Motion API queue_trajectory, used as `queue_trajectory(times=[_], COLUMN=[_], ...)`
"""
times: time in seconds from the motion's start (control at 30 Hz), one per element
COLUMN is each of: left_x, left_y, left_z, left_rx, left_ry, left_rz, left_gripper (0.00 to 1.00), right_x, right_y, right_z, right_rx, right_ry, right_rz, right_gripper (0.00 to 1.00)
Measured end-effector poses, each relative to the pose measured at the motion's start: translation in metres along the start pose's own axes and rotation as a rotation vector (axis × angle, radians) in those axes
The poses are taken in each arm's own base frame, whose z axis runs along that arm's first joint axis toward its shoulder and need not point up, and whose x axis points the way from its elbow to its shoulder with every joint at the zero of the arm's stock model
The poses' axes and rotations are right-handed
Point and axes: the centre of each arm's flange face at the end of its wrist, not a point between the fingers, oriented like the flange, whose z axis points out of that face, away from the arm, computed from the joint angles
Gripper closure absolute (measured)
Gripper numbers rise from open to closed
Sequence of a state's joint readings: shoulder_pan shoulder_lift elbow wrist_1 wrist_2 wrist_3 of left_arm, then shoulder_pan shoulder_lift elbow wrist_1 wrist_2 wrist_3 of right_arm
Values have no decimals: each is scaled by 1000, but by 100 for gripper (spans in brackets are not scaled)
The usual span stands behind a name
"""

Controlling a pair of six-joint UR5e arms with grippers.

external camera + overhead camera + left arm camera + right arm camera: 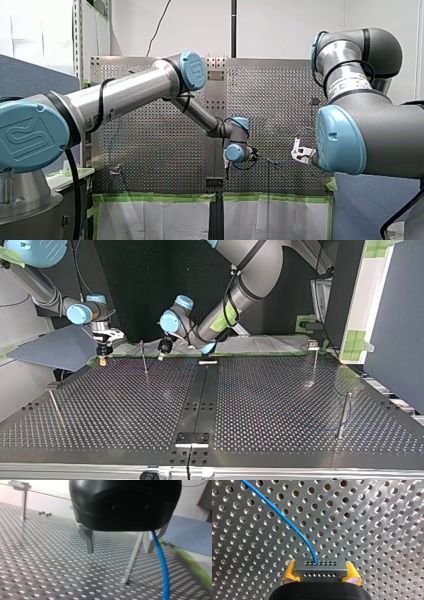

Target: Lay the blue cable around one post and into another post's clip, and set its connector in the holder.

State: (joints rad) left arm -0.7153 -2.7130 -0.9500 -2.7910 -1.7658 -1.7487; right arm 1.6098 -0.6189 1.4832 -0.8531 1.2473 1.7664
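Right wrist view: right tool (320,572) pinched grey connector (320,566) between yellow pads (289,571). Blue cable (313,555) came out of connector and curved away over upright perforated board.

Left wrist view only: left tool (118,542) spread, thin post (131,560) between metal fingers (87,540). Cable hung just beside one finger.

Top view: both tools near each other, post between them. Cable too thin to see there.

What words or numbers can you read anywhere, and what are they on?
No text can be read clearly.
Blue cap on my left arm: a raised logo, letters unclear.
White label on my right arm: print too blurred to read.
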Motion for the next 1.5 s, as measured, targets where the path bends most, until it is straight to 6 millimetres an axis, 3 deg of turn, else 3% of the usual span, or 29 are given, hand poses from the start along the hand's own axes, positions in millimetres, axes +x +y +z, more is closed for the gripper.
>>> queue_trajectory(times=[0.23,0.57,0.97,1.23,1.5], left_x=[26,30,32,13,-1], left_y=[14,18,-30,-65,-81], left_z=[-18,-24,-39,-60,-73], left_rx=[-74,-148,-25,34,58], left_ry=[84,88,97,64,36], left_rz=[61,114,125,117,94], left_gripper=[4,4,4,4,4], right_x=[0,-2,-3,-3,-4], right_y=[0,-2,-2,-2,-4], right_z=[0,-2,-2,-2,-3], right_rx=[0,11,12,10,27], right_ry=[-5,-15,-19,-24,-30], right_rz=[1,4,5,8,12], right_gripper=[100,100,100,100,100])
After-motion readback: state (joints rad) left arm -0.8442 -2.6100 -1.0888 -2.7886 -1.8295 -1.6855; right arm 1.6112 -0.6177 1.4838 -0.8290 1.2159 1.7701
